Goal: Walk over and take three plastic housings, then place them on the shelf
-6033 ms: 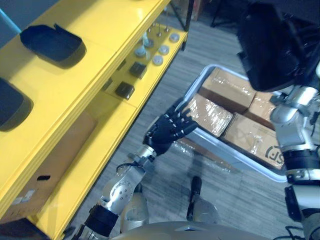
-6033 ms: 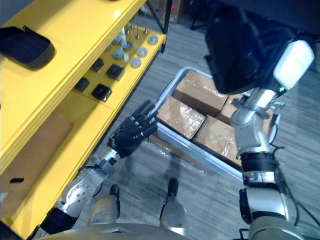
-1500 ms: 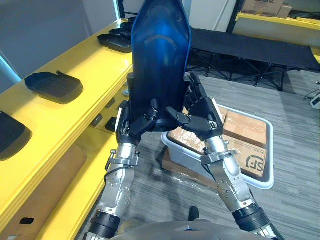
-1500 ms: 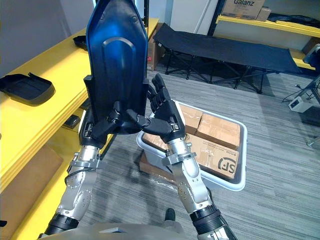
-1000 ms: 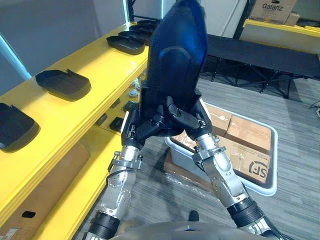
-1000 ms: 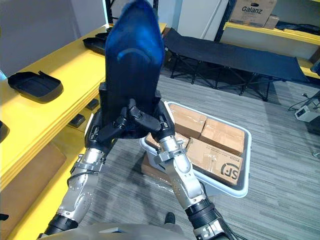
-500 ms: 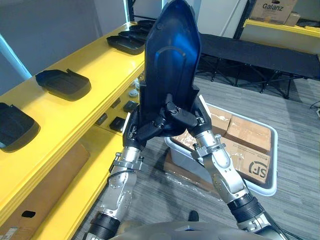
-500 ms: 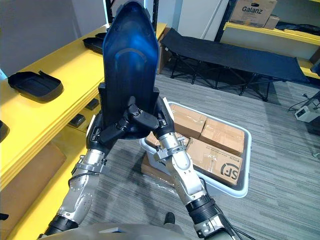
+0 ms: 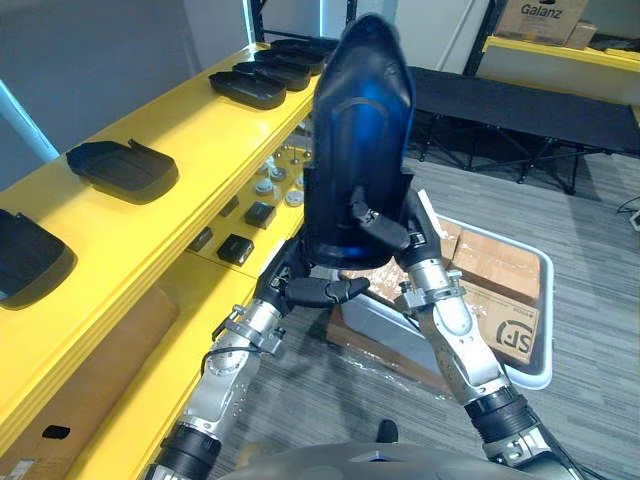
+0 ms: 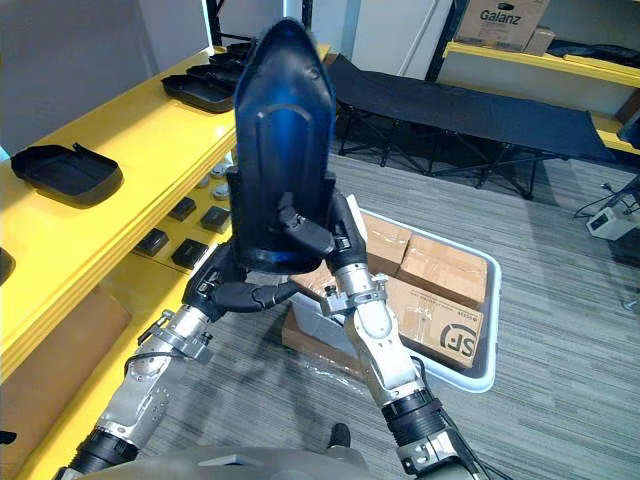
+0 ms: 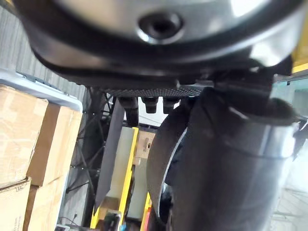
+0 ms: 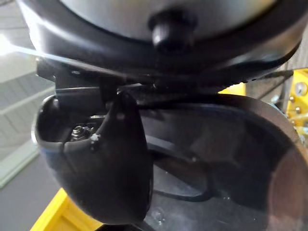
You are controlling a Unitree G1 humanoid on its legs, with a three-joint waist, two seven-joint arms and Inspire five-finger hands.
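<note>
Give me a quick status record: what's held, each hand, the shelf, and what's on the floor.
held: plastic housing, dark, upright in front of the robot
right hand: thumb curled over the housing's lower front, gripping it
left hand: fingers straight, beneath the housing's lower end; contact unclear
shelf: yellow, on the robot's left; several dark housings lie on its top level
floor: grey bin holding wrapped cartons, beyond the hands

This looks like a stockroom or factory storage area: a long yellow shelf (image 9: 195,122) on the left carries a row of dark plastic housings (image 9: 122,167) with small parts (image 9: 236,247) on the tier below, a grey tub (image 9: 546,320) of taped cardboard boxes (image 9: 505,275) sits on the floor (image 9: 590,200), and a far yellow rack (image 9: 590,54) holds cartons (image 9: 545,20).
</note>
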